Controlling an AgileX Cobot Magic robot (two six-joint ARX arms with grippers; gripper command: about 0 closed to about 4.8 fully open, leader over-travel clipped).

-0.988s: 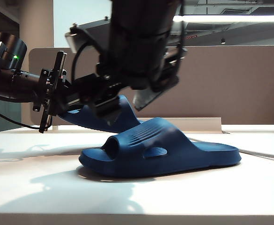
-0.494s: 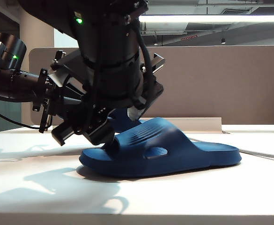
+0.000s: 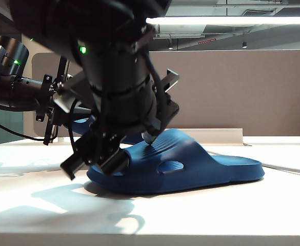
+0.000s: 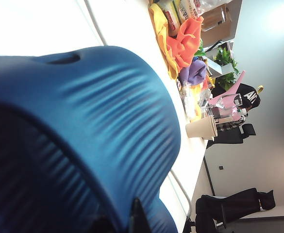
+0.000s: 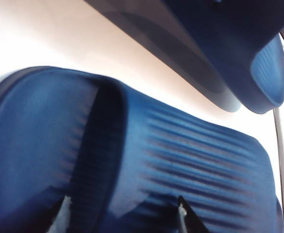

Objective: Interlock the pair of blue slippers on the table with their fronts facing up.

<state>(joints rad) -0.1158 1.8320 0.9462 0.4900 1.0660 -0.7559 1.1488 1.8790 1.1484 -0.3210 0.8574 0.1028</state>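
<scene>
A: Where are the two dark navy-blue moulded foam slides sitting?

B: One navy slide [image 3: 191, 166] is lying sole-down on the large flat white matte tabletop [image 3: 232, 215], its ribbed strap arching up and its open toe pointing toward the left of the exterior view. The other navy slide [image 3: 85, 126] is being held off the table behind it, mostly hidden by the arms.

A: Which gripper is carrying that one?

B: The left gripper [image 3: 70, 110], reaching in from the left of the exterior view. Its jaws are squeezed tight, and its wrist camera is filled with the slide's ribbed strap [image 4: 83, 136], so it is gripping that raised slide.

A: And the right gripper?

B: The right gripper [image 3: 132, 148] is hanging over the toe end of the resting slide [image 5: 132, 160], jaws spread wide. One fingertip [image 3: 150, 137] is touching or just above the ribbed strap; the other sits by the toe opening. It is not clamping anything.
</scene>
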